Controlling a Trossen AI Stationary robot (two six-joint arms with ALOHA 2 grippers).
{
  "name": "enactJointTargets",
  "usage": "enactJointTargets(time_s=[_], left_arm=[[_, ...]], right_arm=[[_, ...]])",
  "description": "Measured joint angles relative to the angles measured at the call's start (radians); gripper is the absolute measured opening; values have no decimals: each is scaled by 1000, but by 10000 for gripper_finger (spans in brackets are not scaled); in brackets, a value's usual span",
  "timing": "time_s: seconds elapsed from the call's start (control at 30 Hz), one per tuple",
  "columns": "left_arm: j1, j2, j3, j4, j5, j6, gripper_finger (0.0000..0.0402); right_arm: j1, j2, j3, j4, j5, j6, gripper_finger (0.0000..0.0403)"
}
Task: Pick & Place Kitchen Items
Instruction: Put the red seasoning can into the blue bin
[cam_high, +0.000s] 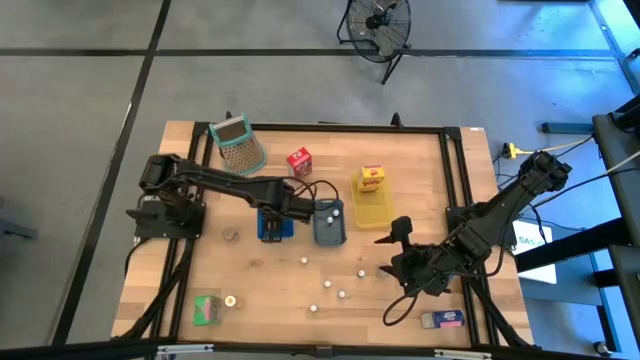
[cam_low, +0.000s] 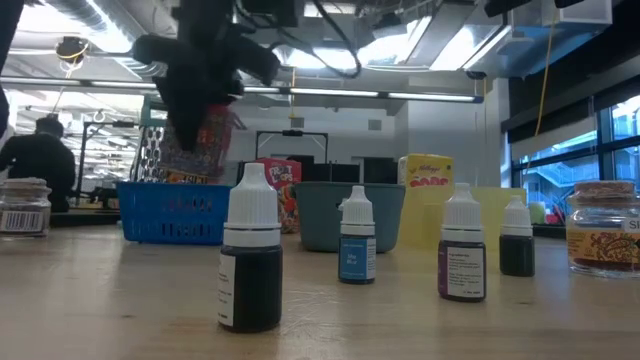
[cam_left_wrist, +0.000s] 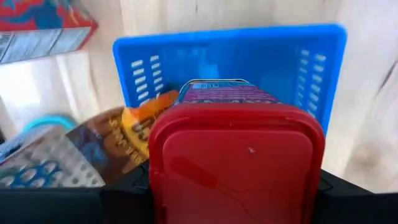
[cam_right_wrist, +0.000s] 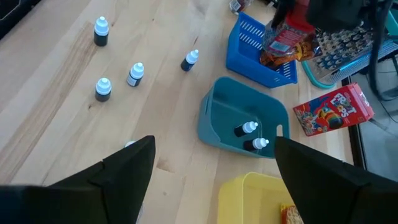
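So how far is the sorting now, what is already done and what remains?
Done: two small bottles lie in the grey-blue bin, and a brown packet sits in the blue basket. In hand: the left gripper holds a red tin over that basket. Left: several bottles on the table, the red carton and the green carton. The right gripper waits open.

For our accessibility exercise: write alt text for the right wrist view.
The open right gripper hovers over a wooden table. Beyond: a grey-blue bin holding two dropper bottles, five more bottles loose, and a blue basket.
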Motion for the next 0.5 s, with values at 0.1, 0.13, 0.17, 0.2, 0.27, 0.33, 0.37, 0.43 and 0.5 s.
enactJointTargets(time_s=[0.1,0.13,0.17,0.2,0.27,0.33,0.37,0.43,0.5], left_arm=[[-1,-39,-62,85,49,-2,203],[-1,-48,-80,103,60,-4,203],[-1,-57,-96,125,66,-4,202],[-1,-68,-111,148,67,-5,199],[0,-85,-142,170,69,-6,195],[0,-92,-169,179,70,-12,195],[2,-96,-181,189,70,-13,195],[7,-104,-205,214,81,-15,195],[12,-104,-227,240,91,-15,201]], right_arm=[[0,0,0,1,0,-12,332],[0,0,0,1,0,-16,332],[0,0,0,3,1,-17,332],[0,0,0,6,1,-20,332],[-4,0,0,6,1,-23,332],[-11,0,0,7,0,-23,332],[-14,0,0,9,0,-23,332],[-22,0,0,14,0,-23,332],[-27,0,0,17,0,-23,332]])
